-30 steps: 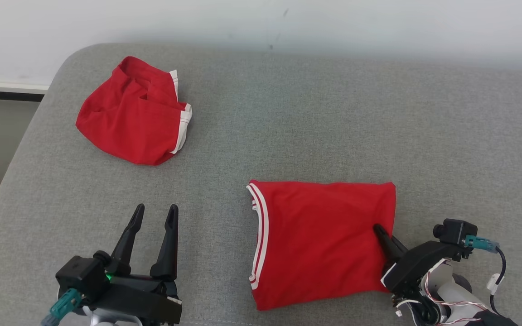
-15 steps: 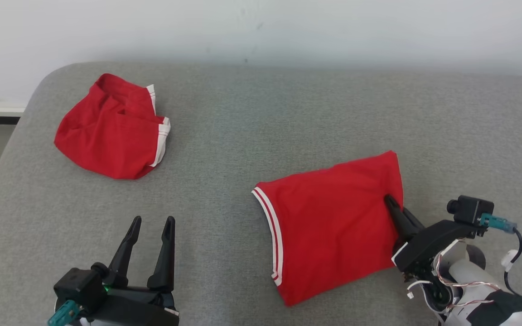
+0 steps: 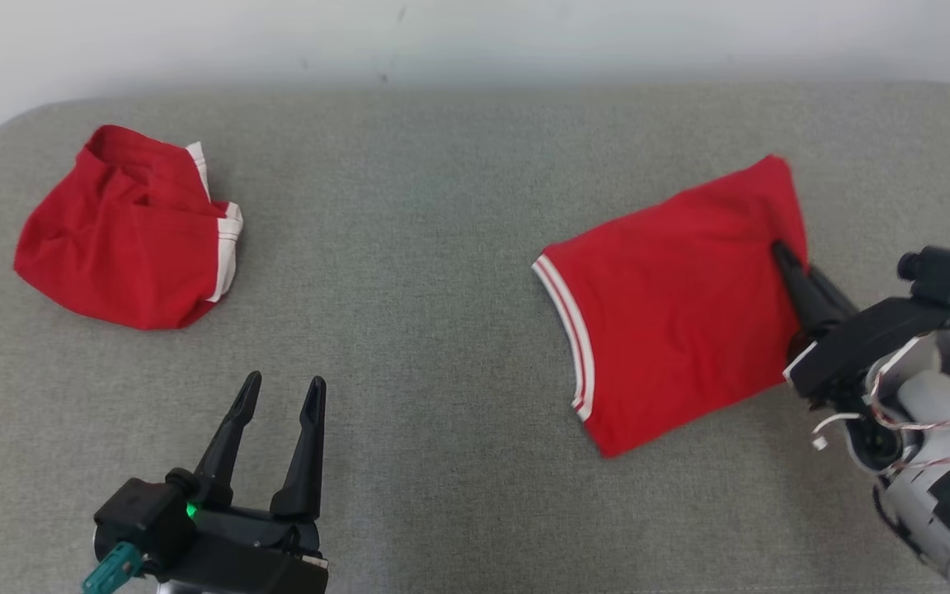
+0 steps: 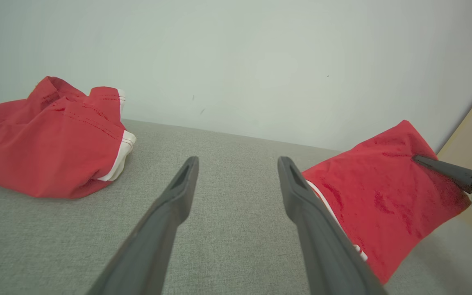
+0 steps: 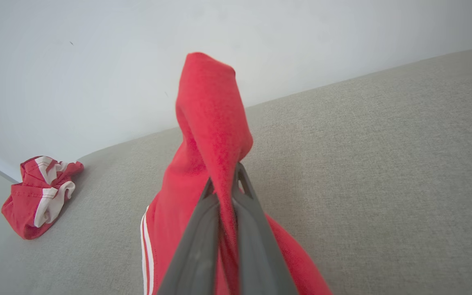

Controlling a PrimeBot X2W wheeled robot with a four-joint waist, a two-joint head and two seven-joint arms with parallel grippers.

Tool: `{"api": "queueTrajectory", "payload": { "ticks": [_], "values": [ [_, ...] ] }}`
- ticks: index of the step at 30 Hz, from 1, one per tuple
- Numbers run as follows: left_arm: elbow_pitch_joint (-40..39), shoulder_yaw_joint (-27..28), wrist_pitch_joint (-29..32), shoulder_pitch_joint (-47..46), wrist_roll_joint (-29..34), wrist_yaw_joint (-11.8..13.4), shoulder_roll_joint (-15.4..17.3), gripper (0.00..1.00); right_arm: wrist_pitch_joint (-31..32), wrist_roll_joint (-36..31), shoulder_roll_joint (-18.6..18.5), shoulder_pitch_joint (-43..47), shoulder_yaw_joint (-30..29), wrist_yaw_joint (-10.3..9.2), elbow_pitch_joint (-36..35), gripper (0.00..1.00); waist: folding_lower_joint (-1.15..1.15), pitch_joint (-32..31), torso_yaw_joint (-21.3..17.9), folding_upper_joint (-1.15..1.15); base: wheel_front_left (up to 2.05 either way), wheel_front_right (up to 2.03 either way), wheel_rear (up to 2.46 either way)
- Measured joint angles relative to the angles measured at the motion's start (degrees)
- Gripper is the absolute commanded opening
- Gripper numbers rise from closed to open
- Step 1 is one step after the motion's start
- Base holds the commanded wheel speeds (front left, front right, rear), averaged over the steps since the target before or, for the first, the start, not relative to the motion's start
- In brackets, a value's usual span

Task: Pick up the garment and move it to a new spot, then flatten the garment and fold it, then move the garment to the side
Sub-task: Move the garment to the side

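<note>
Grey fabric surface (image 3: 409, 330) stretches before you, with a pale wall (image 3: 475, 33) behind it. Your right hand (image 3: 778, 249), on the right of the head view, is pinched closed on the right edge of the folded red garment (image 3: 673, 305). This garment lies tilted on the surface, its white-striped trim (image 3: 574, 330) facing left, and the gripped edge rises in a peak. Your left hand (image 3: 285, 384) is at the lower left, fingers spread and holding nothing. A crumpled red garment (image 3: 124, 239) lies well apart at the far left.
</note>
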Motion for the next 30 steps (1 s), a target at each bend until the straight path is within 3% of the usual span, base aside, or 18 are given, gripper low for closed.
{"api": "queueTrajectory", "payload": {
  "ticks": [18,30],
  "values": [
    [-5.7,0.4,0.9,-4.4,0.8,-0.5,3.0,1.00,2.1,0.0,-11.3,-12.2,-5.0,0.01,3.2,0.00,0.01,11.6,-1.9,0.01,0.00,0.00,0.00],
    [-6.8,0.9,1.3,-8.3,0.8,-1.0,3.7,1.00,3.5,-0.4,-16.0,-17.1,-6.6,-0.03,9.0,0.00,0.01,19.4,-1.9,0.01,0.00,0.00,0.00]
  ]
}}
